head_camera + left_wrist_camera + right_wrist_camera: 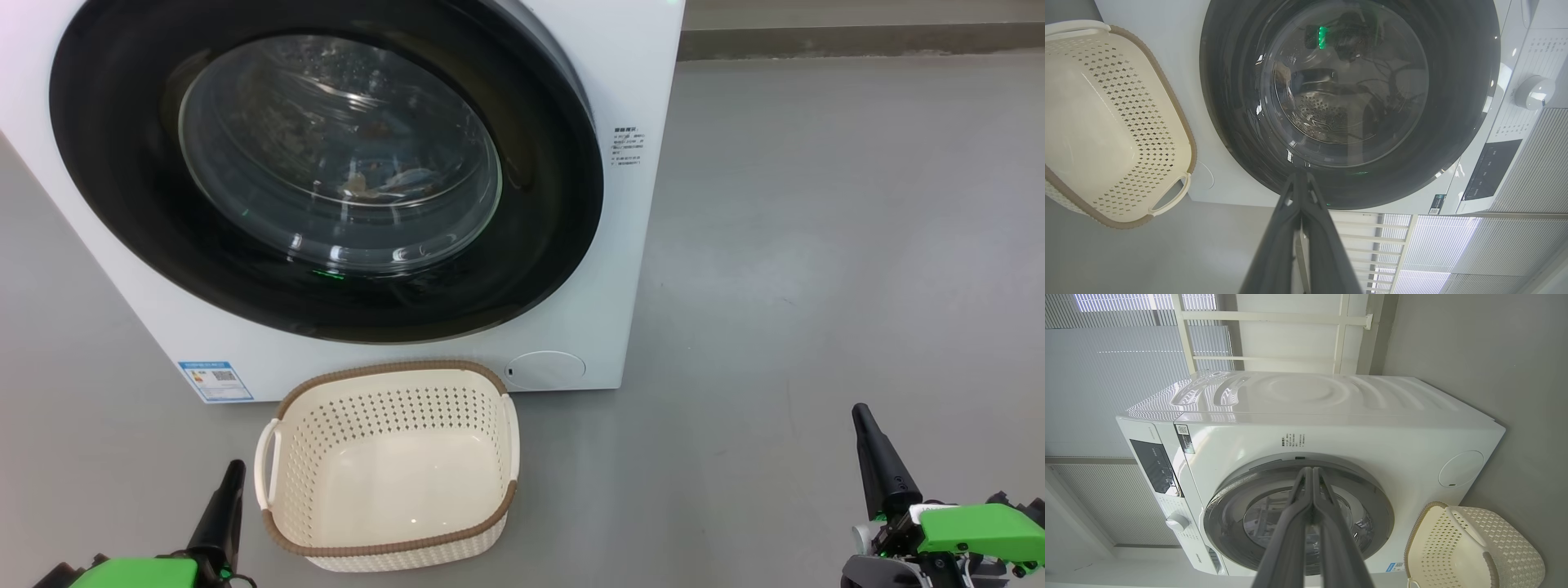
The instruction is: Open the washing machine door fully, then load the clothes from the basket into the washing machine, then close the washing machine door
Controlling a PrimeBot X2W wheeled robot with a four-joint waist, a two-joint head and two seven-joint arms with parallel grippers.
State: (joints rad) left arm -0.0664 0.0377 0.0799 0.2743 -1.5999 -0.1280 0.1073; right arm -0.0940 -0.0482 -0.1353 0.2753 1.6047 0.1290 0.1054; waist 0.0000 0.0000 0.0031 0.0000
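The washing machine door (122,163) is closed; the basket (392,367) stands on the floor (816,286) just before the washing machine (629,245). The left claw (235,467) and right claw (860,412) are pinched together, holding nothing.

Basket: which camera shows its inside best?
The head view: it looks down into the basket, with the whole rim and bare bottom visible. The left wrist view crops one side; the right wrist view catches only part, seen obliquely.

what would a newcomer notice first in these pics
The glossy black washing machine door, shut, with its bulging glass window, fills the front of the white washing machine. Right before it on the grey floor sits the cream basket, empty. The left claw and right claw sit shut in the head view's lower corners.
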